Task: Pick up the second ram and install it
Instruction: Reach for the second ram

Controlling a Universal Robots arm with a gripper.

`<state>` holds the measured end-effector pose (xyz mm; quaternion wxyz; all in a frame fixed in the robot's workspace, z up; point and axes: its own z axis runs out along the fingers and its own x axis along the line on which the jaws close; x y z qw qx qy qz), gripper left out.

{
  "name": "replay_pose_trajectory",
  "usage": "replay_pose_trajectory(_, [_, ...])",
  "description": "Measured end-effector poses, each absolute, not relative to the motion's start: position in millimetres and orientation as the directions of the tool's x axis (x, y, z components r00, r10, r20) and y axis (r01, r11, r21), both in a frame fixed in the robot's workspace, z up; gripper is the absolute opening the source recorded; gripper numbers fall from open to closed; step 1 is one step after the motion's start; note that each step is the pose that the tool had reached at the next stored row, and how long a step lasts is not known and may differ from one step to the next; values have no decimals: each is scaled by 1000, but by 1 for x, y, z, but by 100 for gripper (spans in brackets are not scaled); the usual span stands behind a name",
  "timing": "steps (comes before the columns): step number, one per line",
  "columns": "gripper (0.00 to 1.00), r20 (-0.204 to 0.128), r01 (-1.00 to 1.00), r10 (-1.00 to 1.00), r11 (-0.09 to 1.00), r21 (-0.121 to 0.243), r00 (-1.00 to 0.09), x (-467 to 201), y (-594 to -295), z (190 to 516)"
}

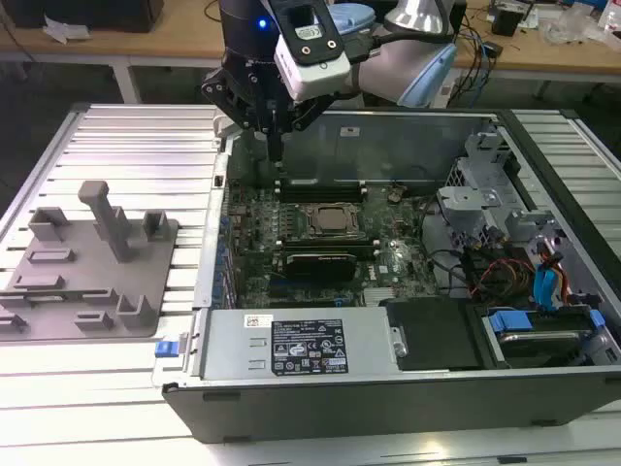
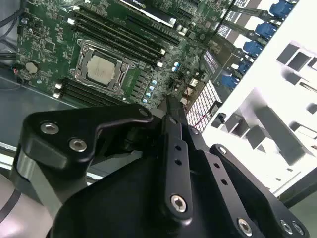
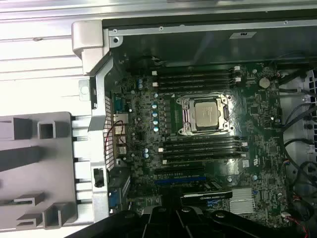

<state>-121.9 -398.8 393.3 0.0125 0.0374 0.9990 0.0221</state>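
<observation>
My gripper (image 1: 277,148) hangs over the far corner of the open computer case (image 1: 184,388), on the exterior view's left, above the motherboard (image 1: 254,228). In the second wrist view its two black fingers (image 2: 172,114) are pressed together, shut, and no green stick shows between them. The second ram is hidden or out of view. Long black memory slots (image 3: 195,79) run on one side of the CPU socket (image 3: 205,113), and more slots (image 3: 203,148) run on the other side. I cannot tell which slots are filled.
A grey holder fixture (image 1: 87,267) with upright posts lies on the ribbed table at the exterior view's left. A black expansion card (image 1: 315,264) sits near the slots. The power supply cover (image 1: 291,345) lines the near side. Cables and drive bays (image 1: 529,277) crowd the right.
</observation>
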Motion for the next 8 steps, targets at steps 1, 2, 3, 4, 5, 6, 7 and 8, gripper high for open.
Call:
replay_pose_trajectory(1, [8,-23,74,75,996,45,-997,-122,-399,393])
replay_pose_trajectory(2, [8,-23,74,75,996,45,-997,-122,-399,393])
replay_pose_trajectory(3, [8,-23,74,75,996,45,-997,-122,-399,393])
replay_pose_trajectory(4, [8,-23,74,75,996,45,-997,-122,-399,393])
replay_pose_trajectory(5, [8,-23,74,75,996,45,-997,-122,-399,393])
replay_pose_trajectory(6, [8,-23,74,75,996,45,-997,-122,-399,393])
replay_pose_trajectory(7, [8,-23,74,75,996,45,-997,-122,-399,393])
replay_pose_trajectory(8, [8,-23,74,75,996,45,-997,-122,-399,393])
